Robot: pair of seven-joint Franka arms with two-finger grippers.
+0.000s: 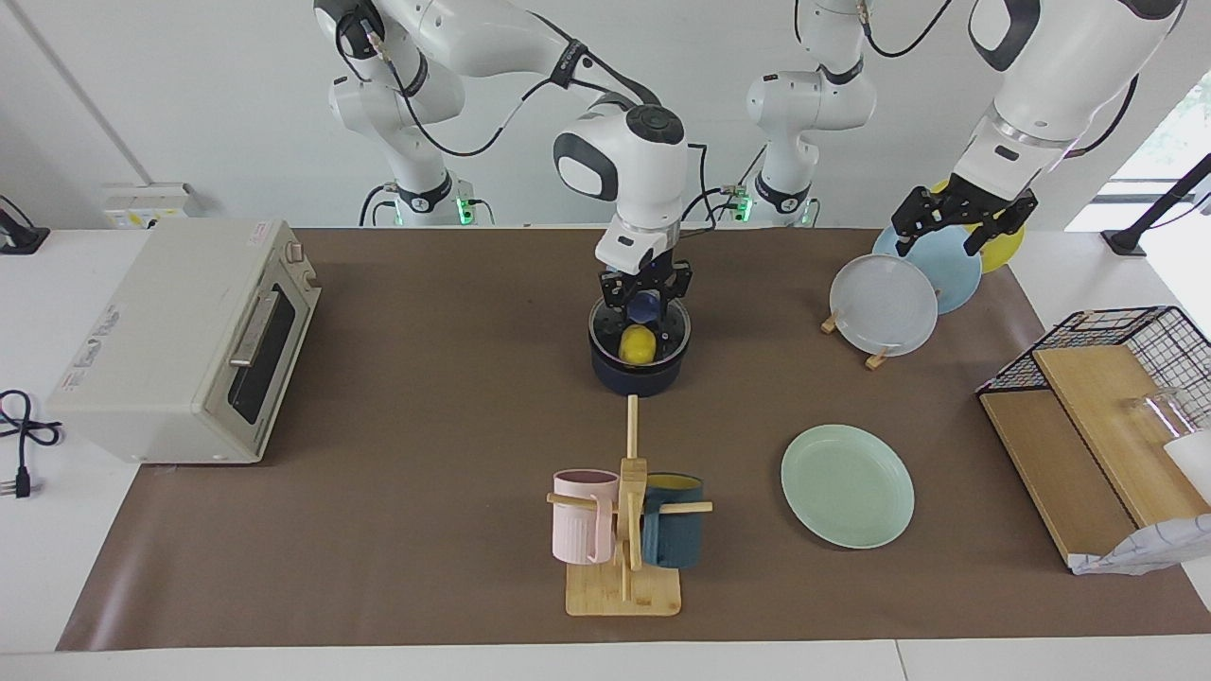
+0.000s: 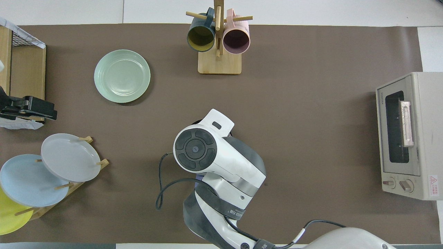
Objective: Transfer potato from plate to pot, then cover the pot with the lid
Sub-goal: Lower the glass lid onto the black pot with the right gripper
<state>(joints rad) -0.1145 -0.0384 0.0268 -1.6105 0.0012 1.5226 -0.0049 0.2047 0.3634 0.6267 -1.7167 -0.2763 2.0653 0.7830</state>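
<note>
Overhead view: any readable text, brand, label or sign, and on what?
"TOSHIBA" (small, my best reading): front frame of the cream metal toaster oven.
Red triangle warning sticker by the oven's knobs: print too small to read.
White lettering on the right arm's grey band: too small to read.

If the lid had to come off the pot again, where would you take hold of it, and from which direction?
By the blue knob at the centre of the lid, coming straight down from above. The glass lies flat on the pot with only a thin metal rim, so the raised knob looks like the one graspable part. The right gripper is shut on it that way now.
</note>
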